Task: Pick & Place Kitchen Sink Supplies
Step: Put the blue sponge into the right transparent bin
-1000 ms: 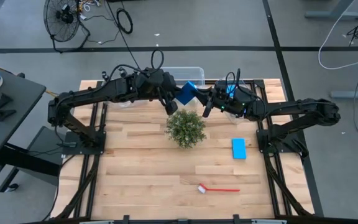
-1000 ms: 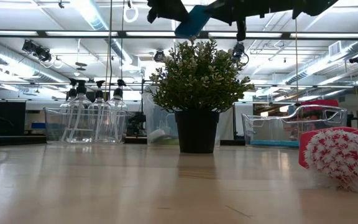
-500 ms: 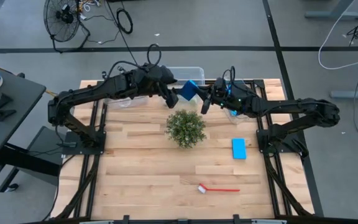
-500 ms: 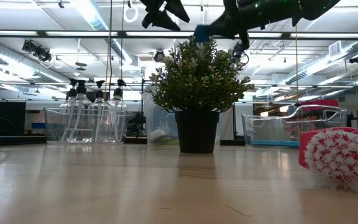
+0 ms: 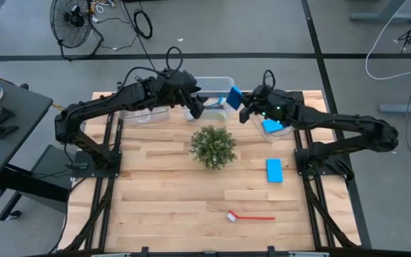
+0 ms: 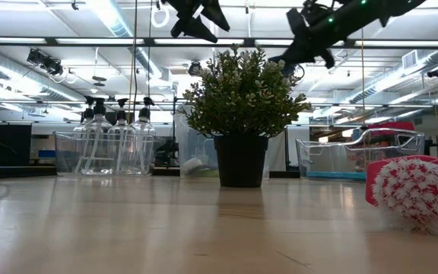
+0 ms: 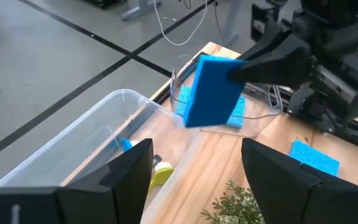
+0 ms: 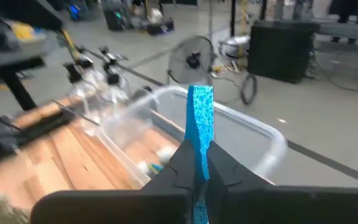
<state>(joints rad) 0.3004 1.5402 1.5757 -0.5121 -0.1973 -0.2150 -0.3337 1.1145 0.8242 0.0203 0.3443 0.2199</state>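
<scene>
Blue sponge (image 5: 234,97) sits edge-on in the right gripper (image 5: 244,109), whose fingers are clamped on its lower part; the right wrist view shows the sponge (image 8: 200,127) standing upright between the dark fingers. It hangs in the air over the back of the table (image 5: 163,200), between the middle clear bin (image 5: 212,83) and the right-hand bin (image 5: 280,128), well above the plant (image 5: 213,146). The left gripper (image 5: 195,108) hovers just beside it over the middle bin, its fingers apart and holding nothing.

The step in hand looks like a carry: the right arm has sole hold of the sponge and appears to be taking it toward the right-hand bin, where another blue sponge (image 5: 272,126) already lies. The middle bin holds a yellow and a blue item (image 7: 157,173), too small to name.

The next move calls for bringing the sponge over the right-hand bin's opening, lowering it past the rim, and parting the fingers there; the left arm needs to stay clear. Held by one edge, the sponge could tilt and catch on the wall.

Still on the table are a third blue sponge (image 5: 274,170) to the right of the plant and a red dish brush (image 5: 250,216) near the front edge. Clear bottles (image 6: 106,141) stand in the left bin.
</scene>
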